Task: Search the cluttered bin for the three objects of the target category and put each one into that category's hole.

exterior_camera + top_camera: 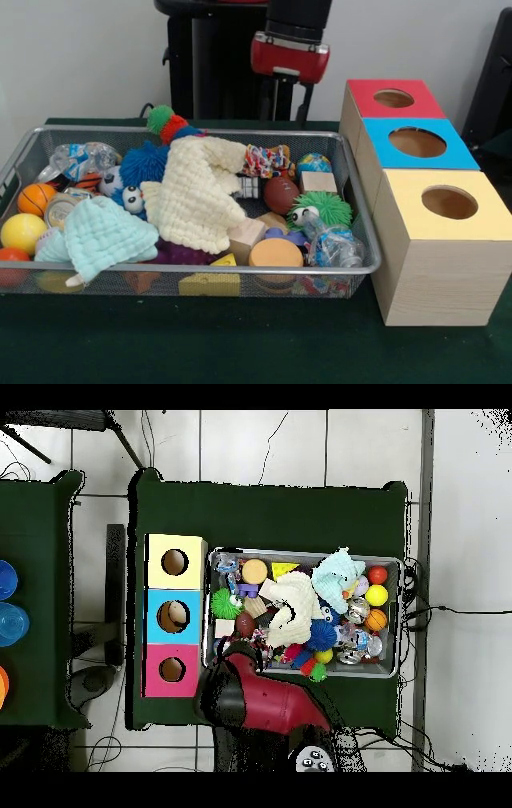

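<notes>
The wire mesh bin (200,274) is full of toys and cloths; it also shows in the overhead view (392,674). One clear water bottle (80,158) with a blue-and-white label lies in the far left corner. A second bottle (332,244) lies at the front right, beside the green spiky toy. In the overhead view these bottles are at the lower right (354,648) and the upper left (228,567). A third bottle is hidden. The round hole (394,98) in the red-topped box (172,670) is empty. My gripper (290,102) hangs open and empty above the bin's far rim.
A blue-topped box (418,142) and a yellow-topped box (448,202) stand in a row with the red one, right of the bin. A cream cloth (196,192) and a mint cloth (100,236) cover part of the clutter. A metal can (60,210) lies at the left.
</notes>
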Robot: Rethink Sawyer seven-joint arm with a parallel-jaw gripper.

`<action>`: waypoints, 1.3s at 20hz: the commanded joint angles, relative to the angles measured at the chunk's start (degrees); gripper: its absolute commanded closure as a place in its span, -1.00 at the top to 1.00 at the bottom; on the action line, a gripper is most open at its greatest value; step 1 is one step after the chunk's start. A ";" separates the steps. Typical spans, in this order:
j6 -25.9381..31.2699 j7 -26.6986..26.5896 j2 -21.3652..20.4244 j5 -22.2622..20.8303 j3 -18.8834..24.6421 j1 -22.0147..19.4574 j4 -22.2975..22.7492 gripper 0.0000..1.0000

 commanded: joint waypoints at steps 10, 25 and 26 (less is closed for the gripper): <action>7.46 10.06 2.33 6.54 -1.81 0.77 -8.37 1.00; 2.21 5.14 0.34 0.70 2.59 -11.34 -7.36 1.00; 2.28 5.97 0.01 1.22 3.07 -12.54 -6.64 1.00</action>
